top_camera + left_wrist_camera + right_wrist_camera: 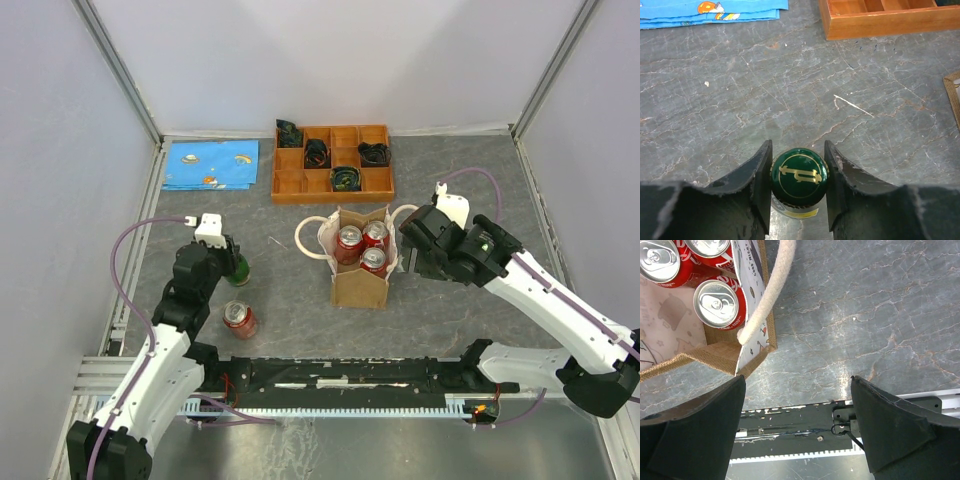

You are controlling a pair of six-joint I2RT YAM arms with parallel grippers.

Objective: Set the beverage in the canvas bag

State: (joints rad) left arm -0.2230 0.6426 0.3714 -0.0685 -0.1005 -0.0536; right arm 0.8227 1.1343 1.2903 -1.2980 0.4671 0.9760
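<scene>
— Where are we gripping the bottle (800,176)?
— We are clamping the left hand (798,167) on its capped top; it is standing on the counter (790,90), left of the bag (358,288). We are rating it rigid, slick, heavy.

**Bystanders at the Far Edge**

An orange wooden tray (292,184) sits near the middle of the grey marbled table's (250,215) far edge, with four dark bundles (317,153) in its compartments. Blue patterned sheets (211,165) lie stacked by the far left corner, just beside the tray.
</scene>
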